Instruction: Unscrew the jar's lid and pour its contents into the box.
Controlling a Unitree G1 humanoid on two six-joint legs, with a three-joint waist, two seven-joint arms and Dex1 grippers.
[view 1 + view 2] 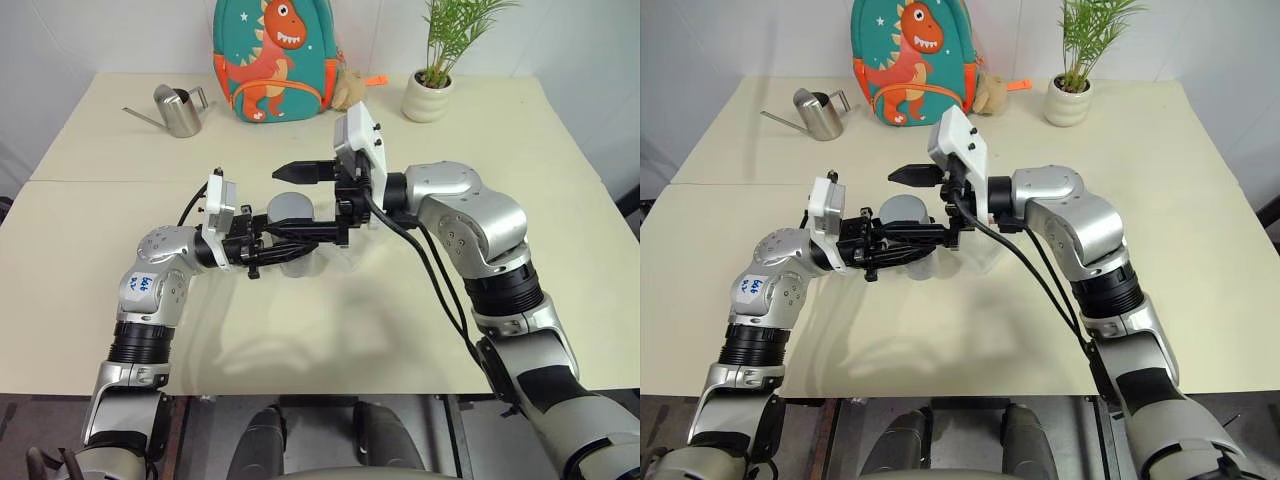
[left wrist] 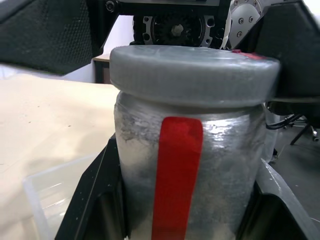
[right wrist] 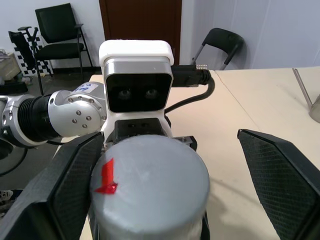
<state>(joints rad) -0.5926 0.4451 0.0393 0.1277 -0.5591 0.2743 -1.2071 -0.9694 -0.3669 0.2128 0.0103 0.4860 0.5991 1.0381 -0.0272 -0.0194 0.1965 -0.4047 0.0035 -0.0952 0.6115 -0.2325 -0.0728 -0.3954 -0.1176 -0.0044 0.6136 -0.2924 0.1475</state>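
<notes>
My left gripper [image 1: 305, 240] is shut on the jar [image 2: 185, 165], holding it upright above the table. The jar has pale frosted sides with a red stripe down them. Its grey lid [image 3: 150, 180], with a small red mark on top, sits on the jar. My right gripper [image 1: 300, 203] comes in from the right, level with the lid. It is open, with one finger [image 3: 70, 185] close beside the lid and the other finger [image 3: 280, 175] well apart from it. A corner of the clear box [image 2: 31, 184] lies on the table below the jar. The contents are hidden behind the frosted sides.
At the back of the table stand a steel watering can [image 1: 178, 110], a dinosaur backpack [image 1: 275, 60] and a potted plant [image 1: 430, 90]. Black chairs [image 3: 55, 30] stand beyond the table's edge.
</notes>
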